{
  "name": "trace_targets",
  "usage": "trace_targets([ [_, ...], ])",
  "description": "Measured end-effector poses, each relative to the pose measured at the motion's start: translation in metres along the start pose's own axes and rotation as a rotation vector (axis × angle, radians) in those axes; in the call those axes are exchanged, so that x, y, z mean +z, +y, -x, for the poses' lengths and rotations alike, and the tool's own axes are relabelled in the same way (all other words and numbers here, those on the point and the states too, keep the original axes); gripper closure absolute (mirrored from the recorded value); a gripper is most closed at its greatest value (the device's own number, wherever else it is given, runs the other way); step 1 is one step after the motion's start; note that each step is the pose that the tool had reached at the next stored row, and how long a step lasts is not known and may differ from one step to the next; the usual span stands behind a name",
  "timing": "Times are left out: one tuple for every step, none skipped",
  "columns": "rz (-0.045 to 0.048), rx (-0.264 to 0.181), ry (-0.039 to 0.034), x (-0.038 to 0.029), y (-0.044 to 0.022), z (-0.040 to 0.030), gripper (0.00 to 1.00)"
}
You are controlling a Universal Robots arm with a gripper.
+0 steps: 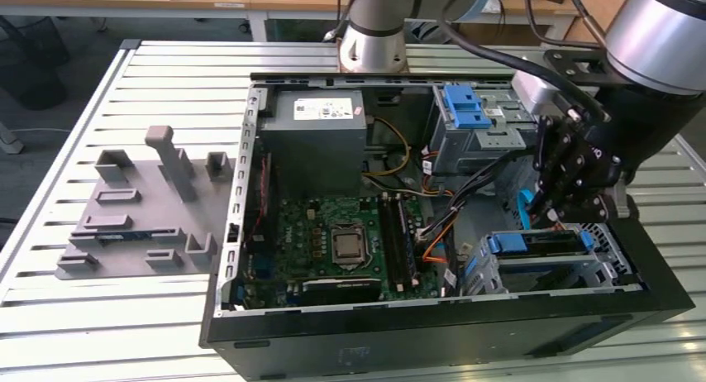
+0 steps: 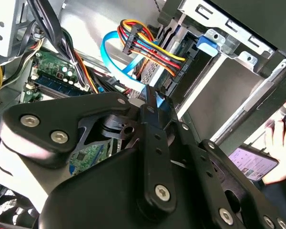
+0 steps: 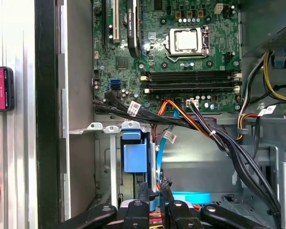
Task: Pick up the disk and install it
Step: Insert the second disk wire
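- Computer case (image 1: 441,332): lies open on the slatted table (image 1: 111,316).
- Fixture plate (image 1: 138,212): on the table, beside the case at the exterior view's left.
- Motherboard (image 1: 342,241): in the case floor, middle.
- Power supply box (image 1: 314,138): in the case, behind the motherboard.
- Drive cage (image 1: 551,262): in the case at the exterior view's right, below my gripper (image 1: 557,212).
- Phone (image 3: 0,89): on the table outside the case wall.

- The Universal Robots arm (image 1: 662,35) is built of silver-grey cylindrical segments with dark joint caps.
- A black cable runs along its wrist.
- The black gripper (image 1: 568,196) has hinged linkage fingers (image 2: 155,157) fastened with silver screws and round pivot pins.
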State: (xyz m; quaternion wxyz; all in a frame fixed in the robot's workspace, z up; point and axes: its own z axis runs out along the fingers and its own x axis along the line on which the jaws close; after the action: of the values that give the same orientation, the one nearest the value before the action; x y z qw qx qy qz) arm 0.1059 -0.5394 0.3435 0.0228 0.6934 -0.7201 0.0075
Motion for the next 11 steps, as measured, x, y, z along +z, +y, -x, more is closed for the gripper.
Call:
trace_targets([
  [-0.0001, 0.000, 0.0000, 0.0003, -0.0004, -0.0003, 0.76],
  [-0.0001, 0.000, -0.0001, 0.0007, -0.0006, -0.0006, 0.76],
  [-0.0001, 0.000, 0.0001, 0.0010, -0.0007, -0.0012, 0.76],
  [-0.0005, 0.000, 0.0000, 0.0019, -0.0010, -0.0024, 0.76],
  [-0.0012, 0.000, -0.0001, 0.0025, -0.0010, -0.0031, 0.76],
  [-0.0021, 0.000, -0.0002, 0.0031, -0.0011, -0.0035, 0.76],
  [-0.0036, 0.000, -0.0003, 0.0037, -0.0011, -0.0037, 0.76],
  [-0.0061, 0.000, -0.0002, 0.0039, -0.0011, -0.0038, 0.76],
  [-0.0094, 0.000, -0.0001, 0.0040, -0.0011, -0.0040, 0.76],
  [-0.0122, 0.000, -0.0004, 0.0044, -0.0011, -0.0042, 0.76],
  [-0.0145, 0.000, -0.0006, 0.0047, -0.0012, -0.0045, 0.76],
])
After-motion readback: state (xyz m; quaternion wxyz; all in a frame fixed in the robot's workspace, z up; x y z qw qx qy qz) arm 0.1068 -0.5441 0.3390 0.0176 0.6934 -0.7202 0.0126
